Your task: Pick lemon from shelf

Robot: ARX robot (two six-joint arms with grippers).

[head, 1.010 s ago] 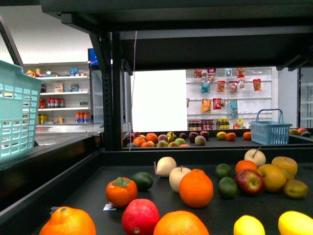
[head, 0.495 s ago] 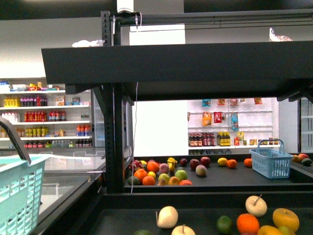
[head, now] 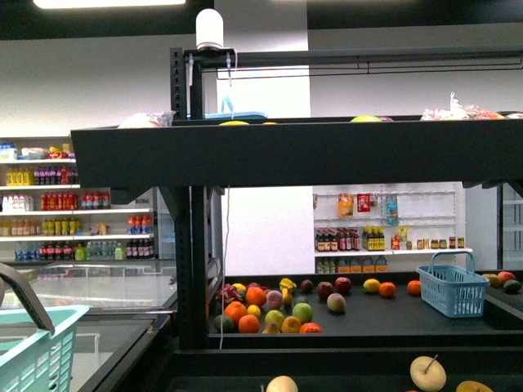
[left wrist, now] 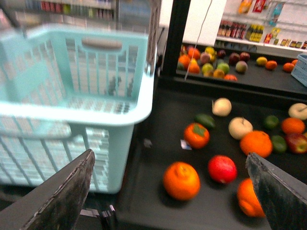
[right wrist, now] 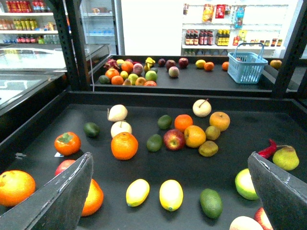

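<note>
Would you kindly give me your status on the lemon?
Left gripper open, right gripper open, both empty. Two yellow oval lemons on black metal shelf tray, untouched. Path unobstructed.

End effector fingers [left wrist: 62, 196] dk grey, flat (edges scuffed pale).

white wall shelves of bottles [head: 49, 200], pale grey wall [head: 106, 90], ceiling strip light [head: 110, 3]

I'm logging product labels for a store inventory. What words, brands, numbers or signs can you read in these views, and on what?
No text can be read in any view.
Labels on the bottles along the white wall shelves: too small.
Print on the hanging snack packets: too small.
Small white tag lying on the shelf: blurred.
</note>
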